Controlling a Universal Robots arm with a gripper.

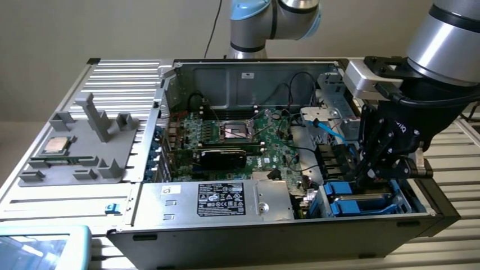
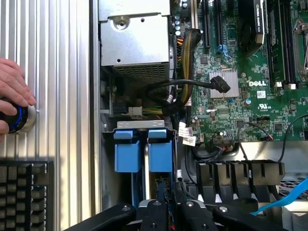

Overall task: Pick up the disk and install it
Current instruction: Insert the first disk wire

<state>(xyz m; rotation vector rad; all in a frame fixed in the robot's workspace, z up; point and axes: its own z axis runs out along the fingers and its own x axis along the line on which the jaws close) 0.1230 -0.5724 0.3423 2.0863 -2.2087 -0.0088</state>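
The gripper [image 1: 379, 169] hangs low in the computer case [image 1: 277, 230], over the drive bay [image 1: 363, 203] at the corner nearest the exterior view's right, with blue carriers [image 2: 143, 149] filling that bay beneath it. Loose black cables [image 2: 192, 86] and a blue cable [image 1: 330, 130] cross the gap beside the bay, and the silver box [image 1: 217, 201] blocks the front edge. A hand [image 2: 13, 91] rests on the ribbed table [image 2: 57, 72] outside the case wall, beside a keyboard [image 2: 24, 192].
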